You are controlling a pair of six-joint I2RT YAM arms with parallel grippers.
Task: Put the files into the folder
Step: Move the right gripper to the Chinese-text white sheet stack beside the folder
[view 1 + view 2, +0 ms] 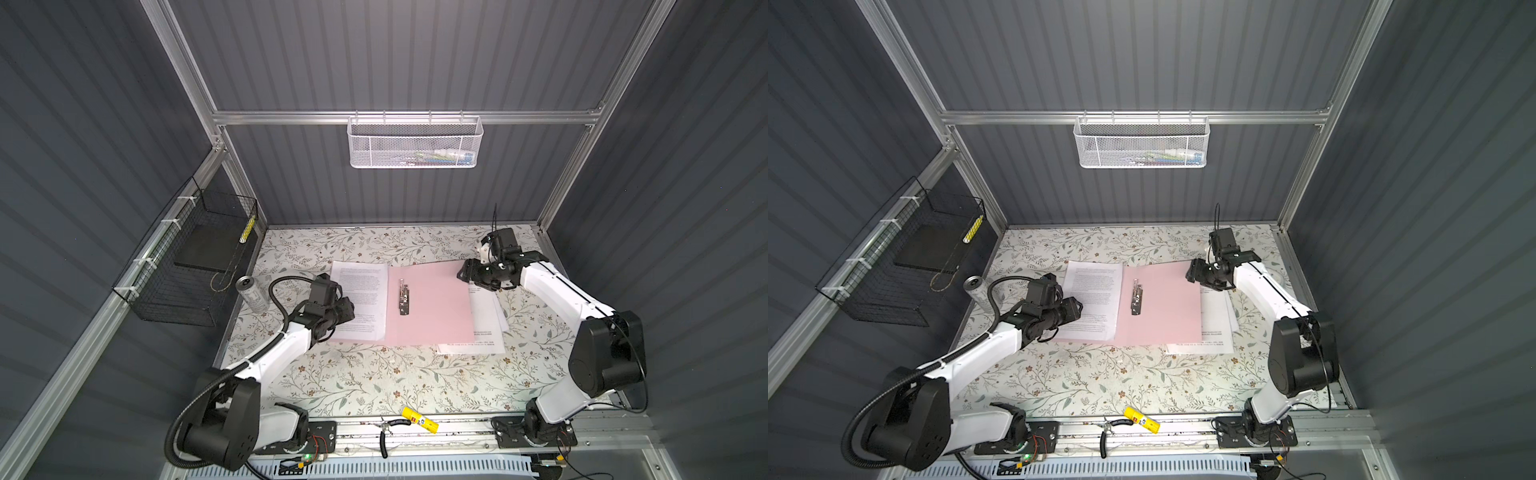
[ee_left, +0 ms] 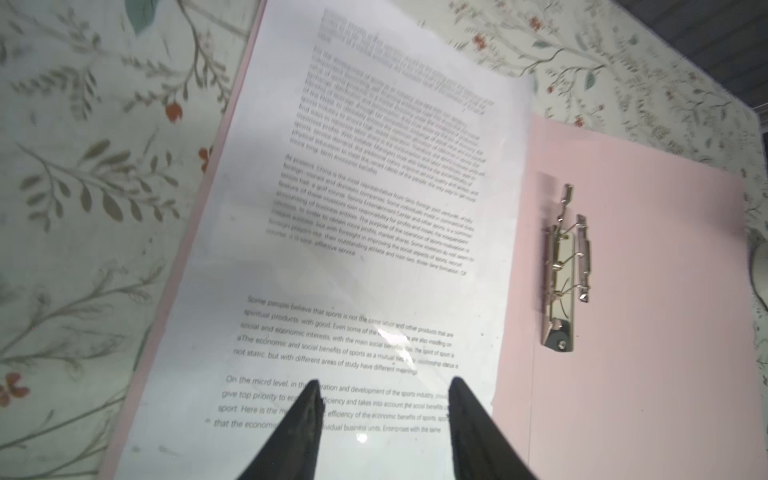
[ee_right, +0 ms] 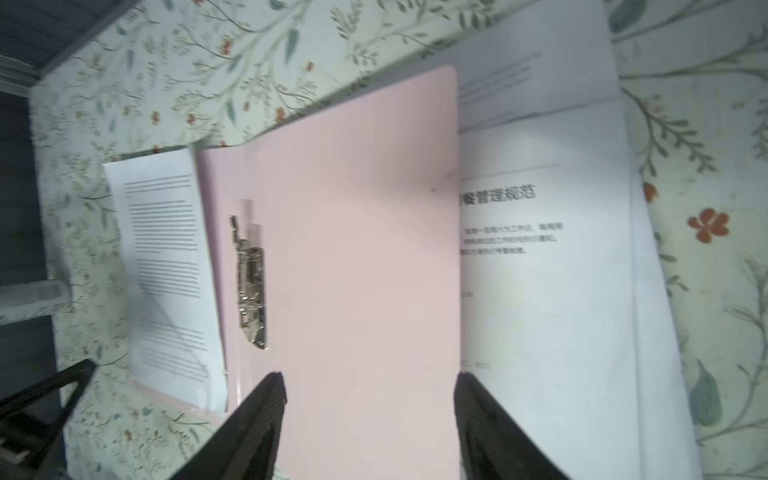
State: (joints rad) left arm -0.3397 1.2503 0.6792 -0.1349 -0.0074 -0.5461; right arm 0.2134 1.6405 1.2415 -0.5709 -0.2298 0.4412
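The pale pink folder (image 1: pixel 432 303) (image 1: pixel 1167 299) lies open and flat on the floral table, its metal clip (image 1: pixel 403 297) (image 2: pixel 565 270) (image 3: pixel 251 286) near the spine. One printed sheet of the files (image 1: pixel 365 291) (image 1: pixel 1096 291) (image 2: pixel 374 208) rests on the folder's left flap. More sheets (image 1: pixel 486 328) (image 1: pixel 1214 328) (image 3: pixel 548 291) stick out from under the right flap. My left gripper (image 1: pixel 349 309) (image 2: pixel 384 382) hovers open over the near part of the left sheet. My right gripper (image 1: pixel 463 270) (image 3: pixel 370 376) is open above the folder's far right corner, nothing between its fingers.
A silver can (image 1: pixel 251 293) stands left of the folder, beside the left arm. A black wire basket (image 1: pixel 195 266) holding a black slab hangs on the left wall. A white mesh basket (image 1: pixel 415 141) hangs on the back rail. A yellow tube (image 1: pixel 419 419) and pliers (image 1: pixel 384 432) lie at the front edge.
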